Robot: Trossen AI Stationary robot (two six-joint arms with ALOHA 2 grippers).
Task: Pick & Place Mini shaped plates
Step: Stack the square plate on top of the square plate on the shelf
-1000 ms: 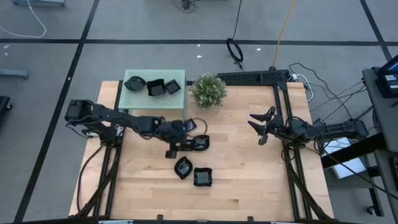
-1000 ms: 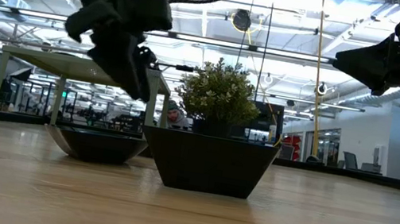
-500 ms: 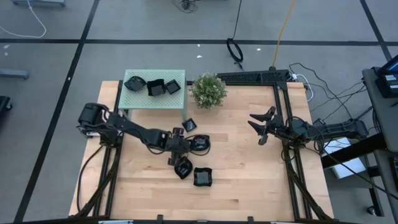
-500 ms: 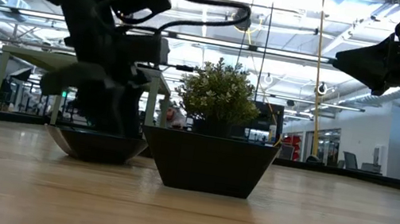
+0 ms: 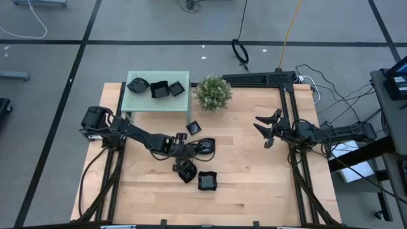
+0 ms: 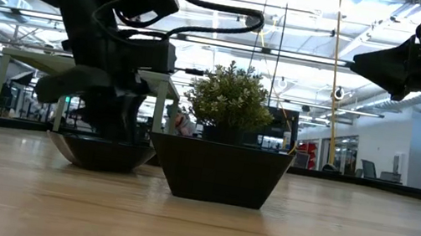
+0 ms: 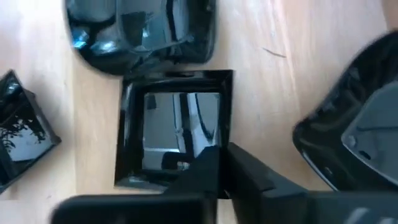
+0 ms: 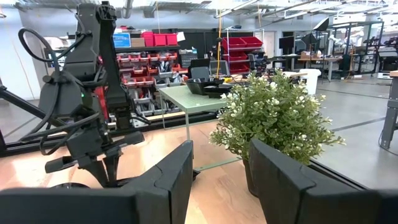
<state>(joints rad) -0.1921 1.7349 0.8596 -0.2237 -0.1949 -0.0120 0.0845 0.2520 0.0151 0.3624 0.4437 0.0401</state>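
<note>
Several black mini shaped plates lie flat on the wooden table. In the left wrist view a square one sits in the middle, with a wavy one beyond it, another wavy one beside it and a small square one on its other side. My left gripper has come down among them and is shut on the middle square plate. In the high view the gripper hides most of that plate. My right gripper hangs open above the table's right side and holds nothing. My left gripper pinches one side wall of the square plate near a corner, one finger inside the dish and one outside. The fingers slant down from above, coming from the table's left. The plate lies flat on the table.
A pale green stand at the far left carries more black plates. A green potted plant stands beside it at the far edge. A wavy plate and a square plate lie nearer the front. Bare wood stretches to the right and front.
My left gripper has come down and moved toward the table's near edge, into the group of plates. That has uncovered the small square plate on its far side. The plates have kept their places.
</note>
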